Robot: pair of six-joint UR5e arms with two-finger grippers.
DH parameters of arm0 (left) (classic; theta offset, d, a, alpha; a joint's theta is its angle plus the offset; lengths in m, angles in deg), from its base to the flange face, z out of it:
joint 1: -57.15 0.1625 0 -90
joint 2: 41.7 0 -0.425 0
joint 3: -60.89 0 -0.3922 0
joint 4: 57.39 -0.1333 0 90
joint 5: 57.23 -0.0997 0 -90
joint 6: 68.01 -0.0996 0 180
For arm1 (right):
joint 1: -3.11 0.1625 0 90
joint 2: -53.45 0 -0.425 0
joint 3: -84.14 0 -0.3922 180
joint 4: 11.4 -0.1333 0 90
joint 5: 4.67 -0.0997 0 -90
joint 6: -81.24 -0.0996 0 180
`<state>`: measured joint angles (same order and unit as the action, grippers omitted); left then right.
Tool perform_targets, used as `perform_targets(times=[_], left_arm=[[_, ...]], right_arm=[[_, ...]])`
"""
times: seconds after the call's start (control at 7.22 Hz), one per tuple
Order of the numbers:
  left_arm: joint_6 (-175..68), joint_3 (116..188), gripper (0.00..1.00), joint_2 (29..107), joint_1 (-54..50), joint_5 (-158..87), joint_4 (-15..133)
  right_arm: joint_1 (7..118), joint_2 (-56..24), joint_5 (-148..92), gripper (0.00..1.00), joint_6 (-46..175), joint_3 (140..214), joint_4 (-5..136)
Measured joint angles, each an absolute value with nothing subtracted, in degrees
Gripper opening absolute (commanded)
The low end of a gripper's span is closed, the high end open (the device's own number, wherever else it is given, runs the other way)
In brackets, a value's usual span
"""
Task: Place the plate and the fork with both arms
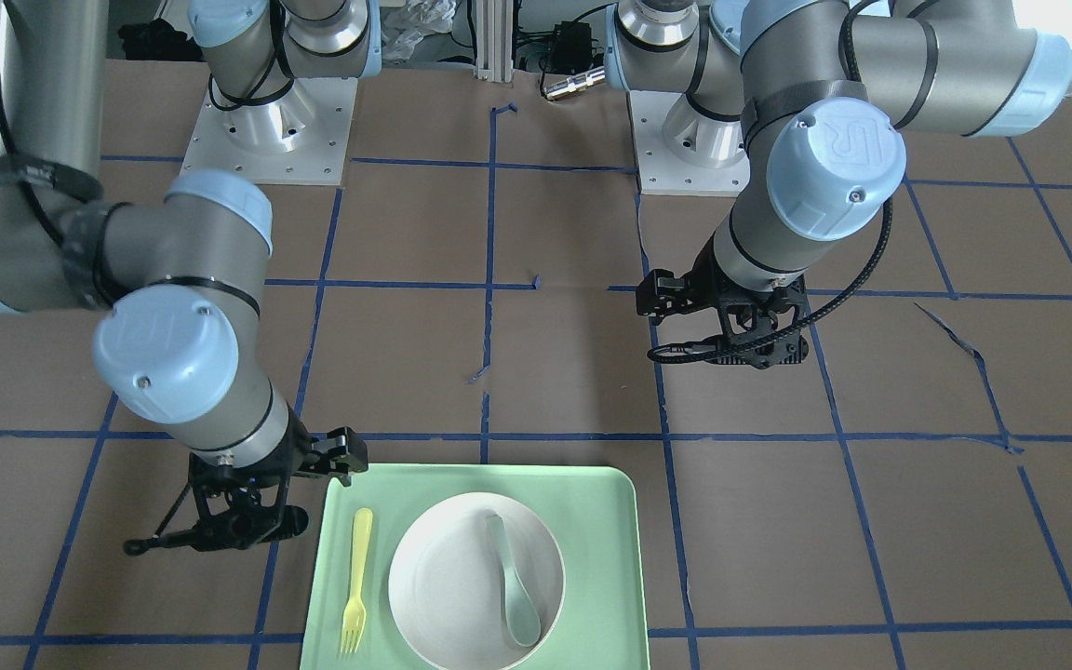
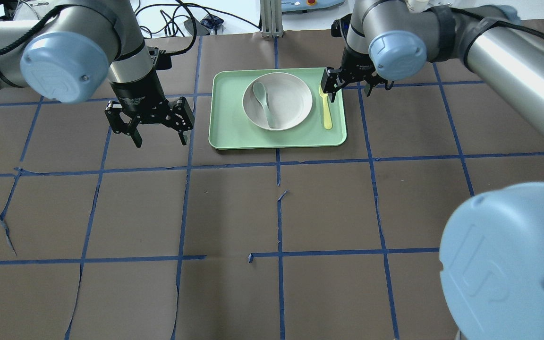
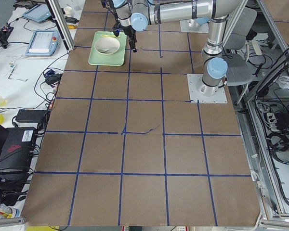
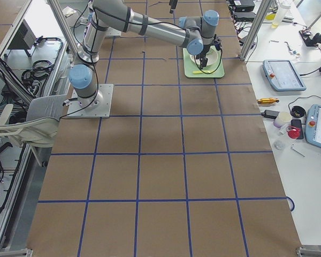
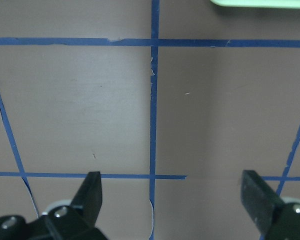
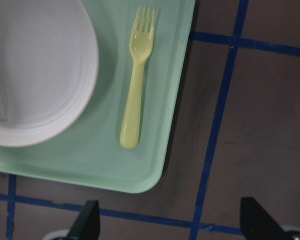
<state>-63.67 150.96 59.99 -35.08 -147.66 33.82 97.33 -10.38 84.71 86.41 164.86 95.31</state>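
The off-white plate (image 2: 284,101) sits in the middle of the pale-green tray (image 2: 227,134), with a grey-green spoon (image 2: 263,101) lying in it. The pale-yellow fork (image 2: 327,111) lies on the tray beside the plate, on the robot's right. My right gripper (image 2: 350,89) is open and empty. It hovers by the tray's right edge, and its wrist view shows the fork (image 6: 136,85), the plate (image 6: 40,75) and the tray's corner (image 6: 90,165). My left gripper (image 2: 156,134) is open and empty over bare table left of the tray. The front view shows the plate (image 1: 462,586) and fork (image 1: 356,582).
The table is brown paper with a blue tape grid. The left wrist view shows only table, the tray's edge (image 5: 260,2) and the open fingers (image 5: 92,192). Both arm bases (image 1: 266,140) stand at the robot's side. Cables lie beyond the table's far edge.
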Motion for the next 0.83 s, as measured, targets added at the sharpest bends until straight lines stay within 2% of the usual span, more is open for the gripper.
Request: perform_targets(times=[0.42,0.83], left_arm=[[-60.4,150.1,1.0,57.9,-35.6,-147.7,32.0],[-59.9,147.1,1.0,56.0,-36.0,-147.5,31.1]], right_arm=[[97.6,-21.1,85.4,1.0,85.3,165.1,83.1],[98.5,-26.5,83.5,1.0,79.8,165.0,77.6]])
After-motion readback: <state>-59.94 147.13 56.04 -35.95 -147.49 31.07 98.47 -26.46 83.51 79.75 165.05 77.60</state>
